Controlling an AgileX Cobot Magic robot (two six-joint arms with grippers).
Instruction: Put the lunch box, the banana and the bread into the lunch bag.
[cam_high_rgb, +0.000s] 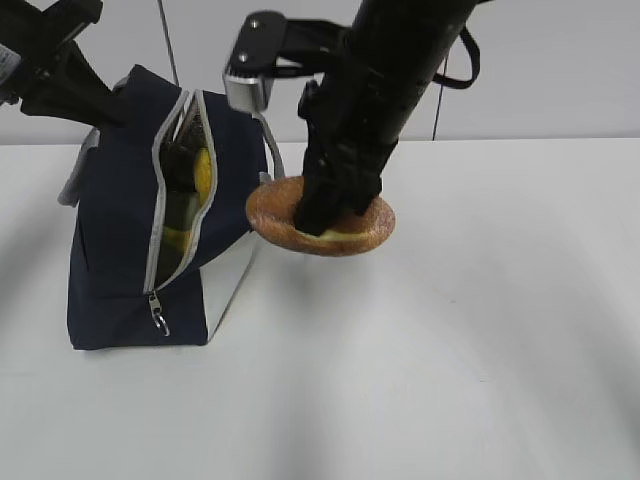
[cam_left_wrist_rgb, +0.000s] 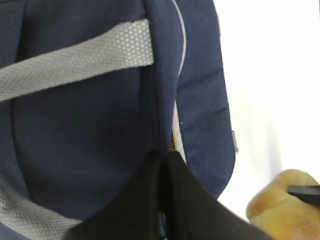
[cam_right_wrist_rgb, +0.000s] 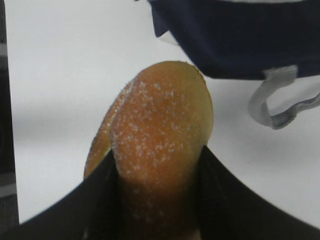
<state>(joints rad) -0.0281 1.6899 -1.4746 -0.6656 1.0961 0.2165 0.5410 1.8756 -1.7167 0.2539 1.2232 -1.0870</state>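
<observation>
Right hand (cam_high_rgb: 325, 215) grips the bread (cam_high_rgb: 321, 226), long axis level, one end beside the lunch bag (cam_high_rgb: 120, 250).

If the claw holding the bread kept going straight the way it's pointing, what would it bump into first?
The right gripper is shut on the bread, and in its wrist view it points toward the lunch bag. Going straight on, the bread's front end would probably touch the bag's navy fabric first, though the gap is hard to judge.
</observation>
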